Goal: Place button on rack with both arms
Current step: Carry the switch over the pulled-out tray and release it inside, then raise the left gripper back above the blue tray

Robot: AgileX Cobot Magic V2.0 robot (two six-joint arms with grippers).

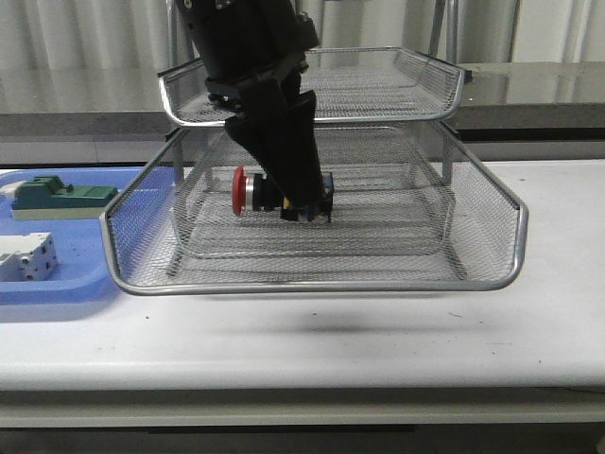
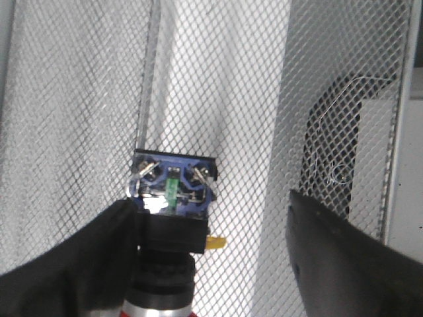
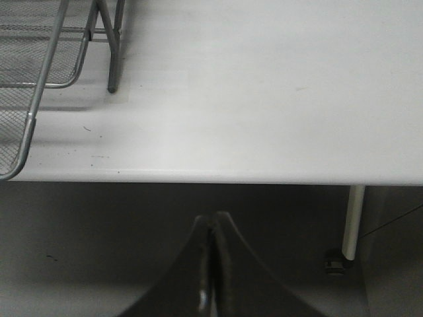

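From the front, I see my left gripper (image 1: 301, 203) reaching into the lower tier of the rack (image 1: 492, 284), near that tray's centre. The button (image 1: 253, 192) lies sideways between the fingers, red cap pointing toward the tray's left rim. I judge it light, stiff and hard-shelled, best held across the black body, since the rounded cap looks slippery. A blue tray (image 1: 57, 284) sits at the tabletop's left edge carrying a green block (image 1: 59, 196) and a white block (image 1: 26, 257).

Through the left wrist camera, the jaws stand apart: one finger (image 2: 92, 264) touches the button's (image 2: 173, 191) side, the other is well clear. The button already rests on the mesh. Its blue rear block with metal terminals faces the camera; I would avoid pinching those.

In the right wrist camera, my right gripper (image 3: 210, 277) has its jaws together, holding nothing, hovering off the front edge of the white table (image 3: 264, 99), the rack's corner (image 3: 39, 86) well apart. The tabletop looks smooth and matte.
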